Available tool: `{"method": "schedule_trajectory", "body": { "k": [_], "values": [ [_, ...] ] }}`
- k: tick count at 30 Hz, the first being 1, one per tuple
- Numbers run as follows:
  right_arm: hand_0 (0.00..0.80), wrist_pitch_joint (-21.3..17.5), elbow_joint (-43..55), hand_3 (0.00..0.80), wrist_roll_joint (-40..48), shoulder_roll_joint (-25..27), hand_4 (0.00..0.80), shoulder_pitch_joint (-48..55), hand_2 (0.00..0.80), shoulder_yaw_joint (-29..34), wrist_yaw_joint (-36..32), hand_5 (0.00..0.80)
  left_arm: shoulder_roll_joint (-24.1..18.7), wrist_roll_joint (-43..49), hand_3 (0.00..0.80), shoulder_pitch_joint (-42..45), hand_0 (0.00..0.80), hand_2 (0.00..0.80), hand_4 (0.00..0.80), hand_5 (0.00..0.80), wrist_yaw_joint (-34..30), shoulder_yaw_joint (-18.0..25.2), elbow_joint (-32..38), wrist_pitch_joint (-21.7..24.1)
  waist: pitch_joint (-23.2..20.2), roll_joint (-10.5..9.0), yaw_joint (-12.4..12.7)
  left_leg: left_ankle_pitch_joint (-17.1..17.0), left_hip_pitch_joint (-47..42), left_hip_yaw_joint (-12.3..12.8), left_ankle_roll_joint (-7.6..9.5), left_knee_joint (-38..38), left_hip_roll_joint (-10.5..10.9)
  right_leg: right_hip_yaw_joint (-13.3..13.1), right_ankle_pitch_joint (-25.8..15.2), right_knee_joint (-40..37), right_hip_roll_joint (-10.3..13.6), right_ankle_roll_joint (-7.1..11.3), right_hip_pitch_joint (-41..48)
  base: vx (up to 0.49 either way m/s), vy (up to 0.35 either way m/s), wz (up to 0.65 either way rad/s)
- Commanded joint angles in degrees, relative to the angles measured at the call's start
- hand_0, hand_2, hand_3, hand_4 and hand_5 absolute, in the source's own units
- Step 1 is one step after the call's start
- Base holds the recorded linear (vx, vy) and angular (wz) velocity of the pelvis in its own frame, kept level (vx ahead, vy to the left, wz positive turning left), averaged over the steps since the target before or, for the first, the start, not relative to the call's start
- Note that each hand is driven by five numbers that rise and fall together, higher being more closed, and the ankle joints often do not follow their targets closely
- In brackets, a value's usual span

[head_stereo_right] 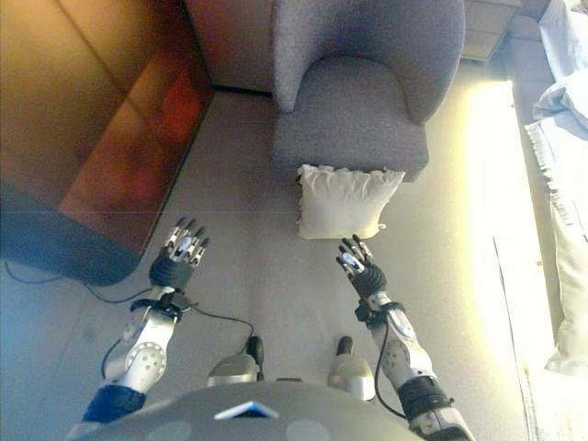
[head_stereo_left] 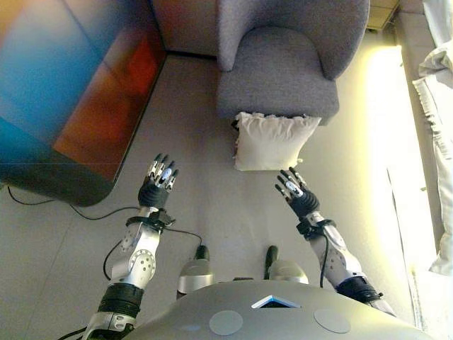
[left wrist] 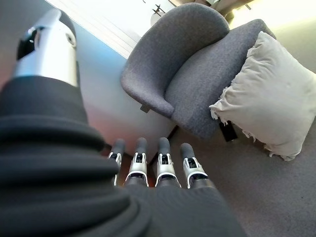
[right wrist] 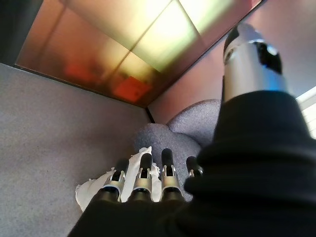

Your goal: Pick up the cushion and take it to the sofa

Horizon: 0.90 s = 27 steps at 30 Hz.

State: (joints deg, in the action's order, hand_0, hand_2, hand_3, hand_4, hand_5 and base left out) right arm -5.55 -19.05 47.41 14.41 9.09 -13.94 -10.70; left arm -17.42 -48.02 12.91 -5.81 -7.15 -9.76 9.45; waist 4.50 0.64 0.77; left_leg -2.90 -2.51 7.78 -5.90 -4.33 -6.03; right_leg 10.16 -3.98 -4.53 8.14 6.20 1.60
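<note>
A cream fringed cushion point(head_stereo_left: 271, 140) stands on the carpet, leaning against the front of a grey armchair point(head_stereo_left: 279, 71). It also shows in the left wrist view point(left wrist: 269, 101) and behind the fingers in the right wrist view point(right wrist: 94, 190). My right hand point(head_stereo_left: 295, 191) is open and empty, just short of the cushion's lower right corner. My left hand point(head_stereo_left: 158, 183) is open and empty, well to the left of the cushion. Both hands hover above the floor with fingers straight.
A glossy dark cabinet point(head_stereo_left: 64, 99) fills the left side. White fabric point(head_stereo_left: 439, 92) hangs along the right edge beside a bright strip of floor point(head_stereo_left: 386, 127). Grey carpet point(head_stereo_left: 205, 198) lies between my hands.
</note>
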Motion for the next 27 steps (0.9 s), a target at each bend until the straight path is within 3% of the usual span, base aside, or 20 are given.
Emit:
{"method": "schedule_trajectory", "body": {
  "k": [1, 18, 22, 25, 27],
  "values": [
    [0.0, -2.6, 3.7, 0.0, 0.1, 0.0, 0.0, -3.3, 0.0, 0.7, -1.0, 0.0, -2.1, 0.7, 0.0, -2.3, 0.0, 0.0, 0.0, 0.0, 1.8, 2.2, 3.1, 3.3, 0.8, -1.33, 0.1, 1.5, 4.3, 0.8, 1.63, 6.4, 0.3, 2.0, 2.6, 6.2, 2.1, 1.16, -1.1, 0.0, 0.0, 0.0],
    [0.0, -2.8, 3.1, 0.0, 0.3, -0.3, 0.0, -2.5, 0.0, 0.8, -0.3, 0.0, -1.0, 1.0, 0.0, -0.4, 0.0, 0.0, 0.0, 0.0, 0.0, 2.5, 3.8, 4.3, 0.5, -1.85, 0.5, 1.6, 3.6, 0.7, 1.82, 5.3, 0.7, 1.3, 1.1, 2.8, 0.2, 0.65, -0.4, 0.018, -0.016, -0.03],
    [0.0, -0.9, 2.9, 0.0, -0.2, -0.5, 0.0, -1.1, 0.0, 1.2, -1.0, 0.0, -0.8, 1.7, 0.0, 1.8, 0.0, 0.0, 0.0, 0.0, -0.4, 3.0, 4.0, 3.6, 0.1, -2.02, 0.5, 2.1, 2.6, 0.4, 1.63, 5.7, 0.4, 1.0, 1.4, 2.5, -0.2, 0.44, 0.6, 0.089, -0.03, -0.04],
    [0.0, 0.7, 4.0, 0.0, -1.3, 0.2, 0.0, 0.5, 0.0, 1.5, -1.9, 0.0, -0.6, 0.9, 0.0, 3.7, 0.0, 0.0, 0.0, 0.0, -0.2, 3.5, 4.8, 3.8, 0.7, -2.92, 0.0, 3.9, 4.3, 0.0, 1.27, 12.6, -0.1, -0.2, 2.4, 5.3, -0.4, -0.69, -0.5, 0.058, -0.002, -0.11],
    [0.0, 0.5, 3.8, 0.0, -1.8, 1.1, 0.0, 0.8, 0.0, 1.3, -2.5, 0.0, -0.5, -0.6, 0.0, 4.3, 0.0, 0.0, 0.0, 0.0, 0.4, 3.8, 4.6, 4.3, 1.7, -3.28, 0.1, 2.8, 7.4, -1.4, 0.75, 19.1, -0.1, -0.8, 2.2, 6.0, -0.6, -1.47, -0.9, 0.014, 0.027, -0.11]
  ]
}}
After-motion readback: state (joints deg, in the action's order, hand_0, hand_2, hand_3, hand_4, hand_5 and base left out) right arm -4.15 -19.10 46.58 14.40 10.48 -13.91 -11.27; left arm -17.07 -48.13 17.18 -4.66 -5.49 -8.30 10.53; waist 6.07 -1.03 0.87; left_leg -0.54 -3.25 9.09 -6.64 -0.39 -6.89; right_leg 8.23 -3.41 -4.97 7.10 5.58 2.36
